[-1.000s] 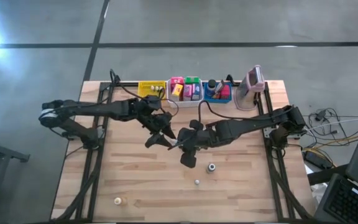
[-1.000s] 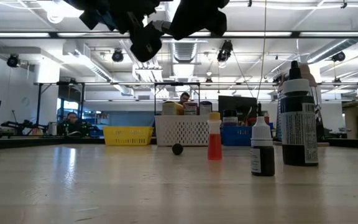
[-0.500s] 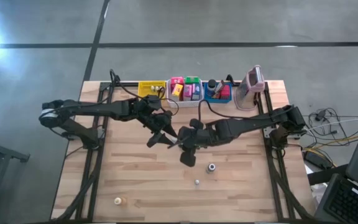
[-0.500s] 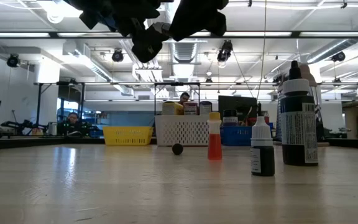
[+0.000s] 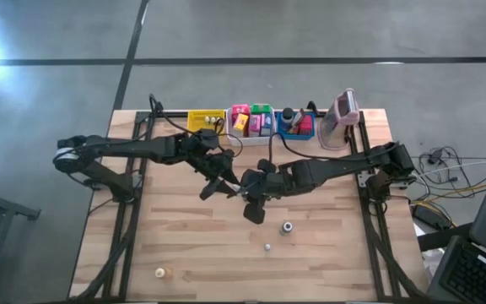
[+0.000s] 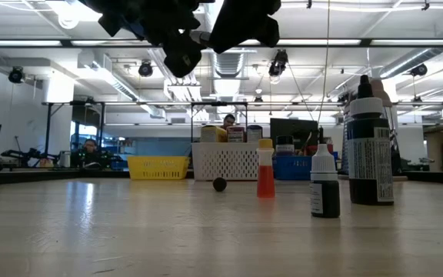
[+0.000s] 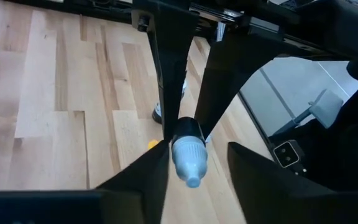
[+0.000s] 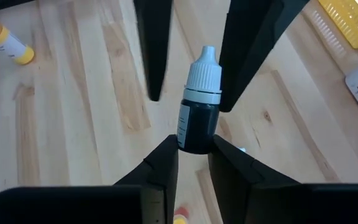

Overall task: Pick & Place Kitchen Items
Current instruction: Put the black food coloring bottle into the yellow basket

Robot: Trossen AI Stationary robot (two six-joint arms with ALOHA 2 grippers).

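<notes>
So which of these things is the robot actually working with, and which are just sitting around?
In the job:
held bottle, gripped by the right end effector, cap inside the open left end effector
orange bottle, dark bottle, tiny bottle, loose on the table

Just sitting:
packets in the white bin
yellow bin
blue bin
device

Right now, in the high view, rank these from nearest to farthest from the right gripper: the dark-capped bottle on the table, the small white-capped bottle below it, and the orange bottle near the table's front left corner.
Measured from the right gripper:
1. Dark-capped bottle, just in front and to its right.
2. Small white-capped bottle, farther toward the table's front edge.
3. Orange bottle, far off near the front left corner.
</notes>
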